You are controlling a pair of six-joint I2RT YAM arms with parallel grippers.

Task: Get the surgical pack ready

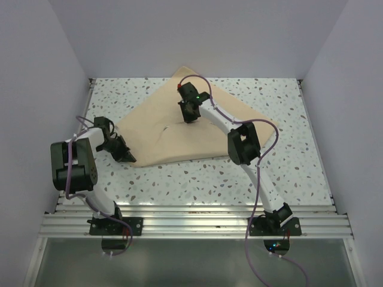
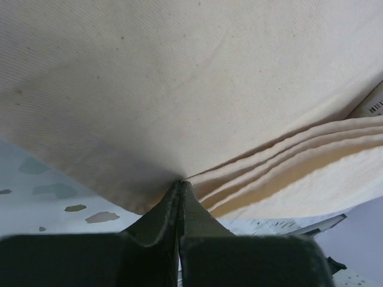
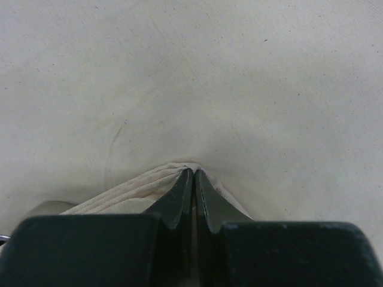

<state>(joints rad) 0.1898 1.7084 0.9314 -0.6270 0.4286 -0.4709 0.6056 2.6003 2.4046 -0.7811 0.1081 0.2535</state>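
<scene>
Left claw and right claw each pinch folded, layered tan cloth.

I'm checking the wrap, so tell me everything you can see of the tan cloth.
The tan cloth is a plain woven fabric, folded over itself into a kite-like shape on the speckled table, slightly creased at its middle. Stacked layers show along its near-left edge, where the shut left gripper pinches it. The shut right gripper pinches a small pucker near its centre.
</scene>
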